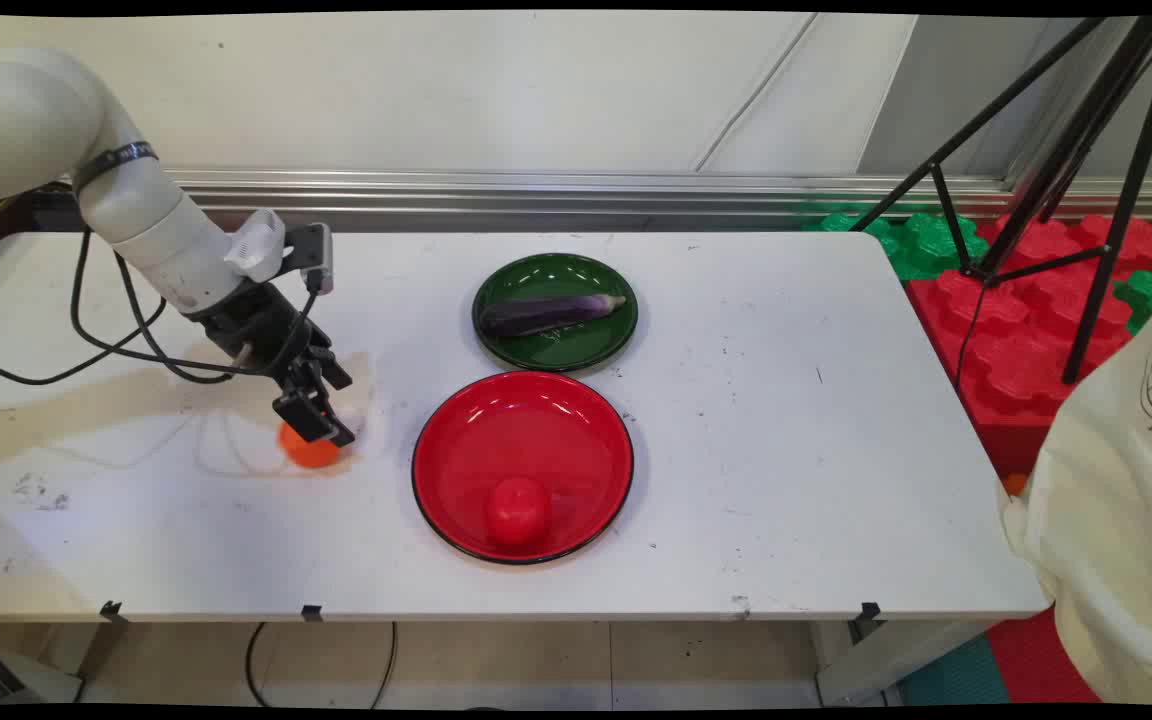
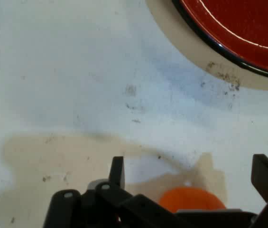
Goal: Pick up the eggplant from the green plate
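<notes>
While empty elsewhere, red plate (image 1: 456, 465) with tomato (image 1: 518, 510); green plate (image 1: 496, 340) with eggplant (image 1: 551, 313).

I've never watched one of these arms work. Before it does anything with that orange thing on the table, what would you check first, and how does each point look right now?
1. Gripper over the orange ball: ok, directly above it.
2. Fingers open and straddling the ball: ok in the hand view.
3. Fingers low enough to close on the ball: cannot tell.
4. Ball clear of the red plate: ok, bare table between them.
5. Red plate has room beside the red tomato: ok.
6. Black cables clear of the ball: ok.
</notes>
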You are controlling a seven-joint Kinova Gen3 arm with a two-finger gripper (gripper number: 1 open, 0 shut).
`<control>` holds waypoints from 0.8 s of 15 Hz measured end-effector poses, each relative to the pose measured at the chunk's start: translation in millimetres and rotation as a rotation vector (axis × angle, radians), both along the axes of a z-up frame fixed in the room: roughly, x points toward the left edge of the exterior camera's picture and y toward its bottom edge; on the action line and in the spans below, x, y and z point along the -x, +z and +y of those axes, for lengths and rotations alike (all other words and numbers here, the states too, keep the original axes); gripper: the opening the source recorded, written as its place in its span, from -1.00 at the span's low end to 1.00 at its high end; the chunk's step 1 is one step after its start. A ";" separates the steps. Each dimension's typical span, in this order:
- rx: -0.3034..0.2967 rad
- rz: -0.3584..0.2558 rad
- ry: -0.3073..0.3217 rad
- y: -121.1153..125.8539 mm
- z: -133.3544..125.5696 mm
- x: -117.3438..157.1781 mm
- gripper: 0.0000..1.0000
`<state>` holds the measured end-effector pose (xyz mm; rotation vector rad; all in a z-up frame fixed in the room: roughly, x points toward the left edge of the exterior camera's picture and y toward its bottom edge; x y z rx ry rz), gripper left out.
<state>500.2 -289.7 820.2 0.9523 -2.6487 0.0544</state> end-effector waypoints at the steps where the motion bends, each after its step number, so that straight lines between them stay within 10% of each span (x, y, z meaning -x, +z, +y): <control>1: 0.001 0.002 0.002 1.6 0.8 -1.2 1.00; 12: 0.107 0.085 0.045 62.8 -3.0 -8.3 1.00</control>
